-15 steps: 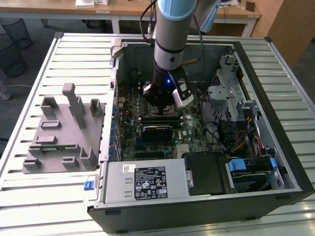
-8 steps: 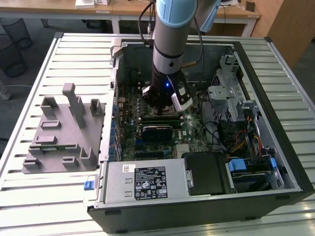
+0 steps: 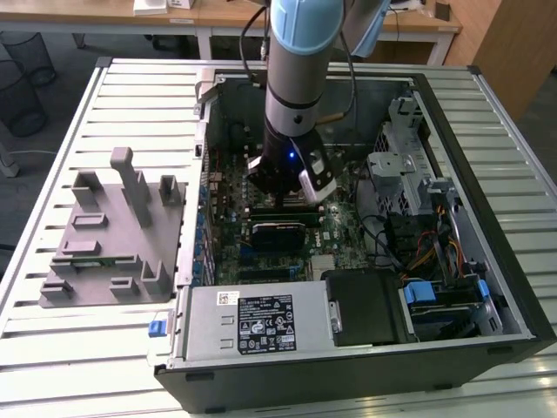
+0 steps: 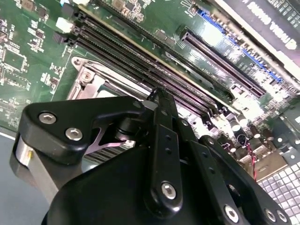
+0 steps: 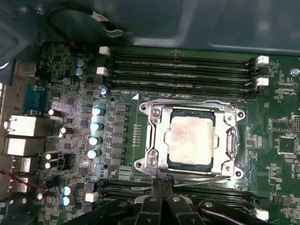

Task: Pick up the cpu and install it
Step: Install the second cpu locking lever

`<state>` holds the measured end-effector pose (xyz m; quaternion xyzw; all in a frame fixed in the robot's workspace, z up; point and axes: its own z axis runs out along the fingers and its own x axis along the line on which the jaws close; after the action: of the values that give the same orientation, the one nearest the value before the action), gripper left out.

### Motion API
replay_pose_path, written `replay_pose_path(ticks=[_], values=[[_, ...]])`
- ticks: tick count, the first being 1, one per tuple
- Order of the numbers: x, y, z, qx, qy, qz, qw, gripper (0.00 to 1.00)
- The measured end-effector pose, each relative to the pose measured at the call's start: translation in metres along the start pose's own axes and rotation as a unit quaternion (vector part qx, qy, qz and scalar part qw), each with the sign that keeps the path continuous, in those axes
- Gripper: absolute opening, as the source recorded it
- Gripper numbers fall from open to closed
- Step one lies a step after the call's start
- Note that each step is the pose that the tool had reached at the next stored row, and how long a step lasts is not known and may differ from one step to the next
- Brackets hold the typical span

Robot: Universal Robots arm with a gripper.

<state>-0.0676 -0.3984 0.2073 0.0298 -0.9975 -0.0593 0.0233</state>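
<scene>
Gripper [image 5: 161, 190] fingers sit pressed together, holding nothing, just beside the socket frame [image 5: 152, 136] where the one cpu [image 5: 191, 137] lies seated. One open computer case [image 3: 487, 157] rests on a white slatted table [image 3: 70, 348], beside one grey fixture block [image 3: 113, 235]; wooden desks [image 3: 218, 13] stand behind.

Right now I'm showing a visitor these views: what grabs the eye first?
The open black computer case on the slatted table, with the grey-and-blue robot arm reaching into it. Beneath it, in the first wrist view, the silvery square cpu sits inside the metal-framed socket on the green motherboard.
</scene>
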Motion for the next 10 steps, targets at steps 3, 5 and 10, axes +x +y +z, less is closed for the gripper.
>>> replay_pose_path(ticks=[3,5,10], values=[[0.0012,-0.0016,0.0011,-0.0125,-0.0006,-0.002,0.9999,0.11],[0.0022,-0.0030,0.0020,-0.0179,-0.0007,-0.003,0.9998,0.11],[0.0054,-0.0067,0.0034,-0.0253,-0.0010,-0.007,0.9997,0.11]])
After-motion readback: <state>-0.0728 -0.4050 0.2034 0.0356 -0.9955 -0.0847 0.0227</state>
